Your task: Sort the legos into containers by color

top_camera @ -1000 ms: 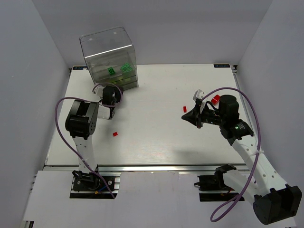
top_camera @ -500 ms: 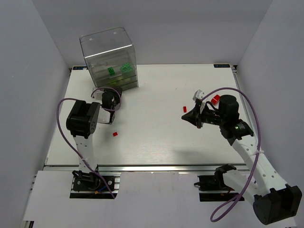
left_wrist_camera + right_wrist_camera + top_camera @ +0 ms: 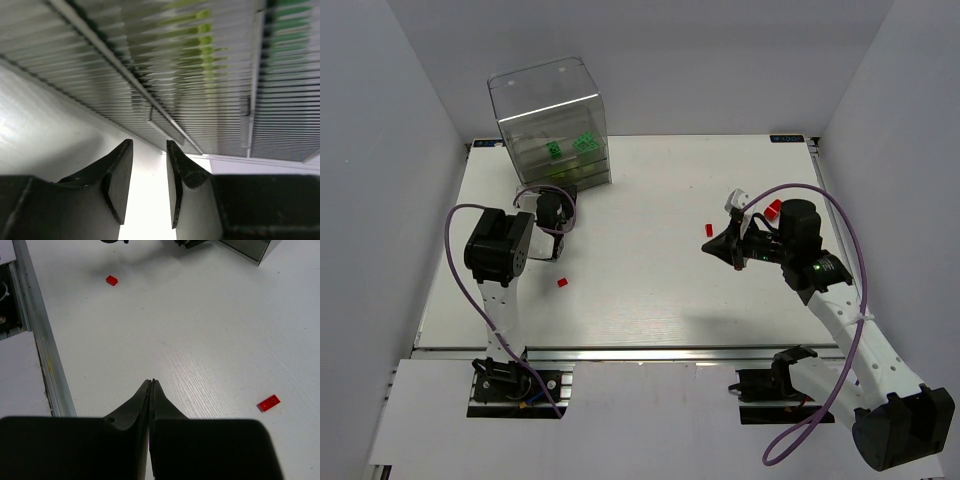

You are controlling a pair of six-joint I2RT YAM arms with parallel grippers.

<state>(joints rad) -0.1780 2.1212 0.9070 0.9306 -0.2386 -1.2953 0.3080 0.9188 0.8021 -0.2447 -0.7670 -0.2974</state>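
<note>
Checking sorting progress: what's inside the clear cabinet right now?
Inside the clear cabinet, a dark green brick and a lighter green brick show. Lower drawers are too unclear to tell.

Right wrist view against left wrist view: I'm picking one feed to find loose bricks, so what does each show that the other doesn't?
Only the right wrist view shows a far red brick and a near red brick lying loose, and the right gripper shut on nothing. Only the left wrist view shows the clear drawers up close, blurred green pieces inside, with the left gripper open and empty. Both show the white table.
</note>
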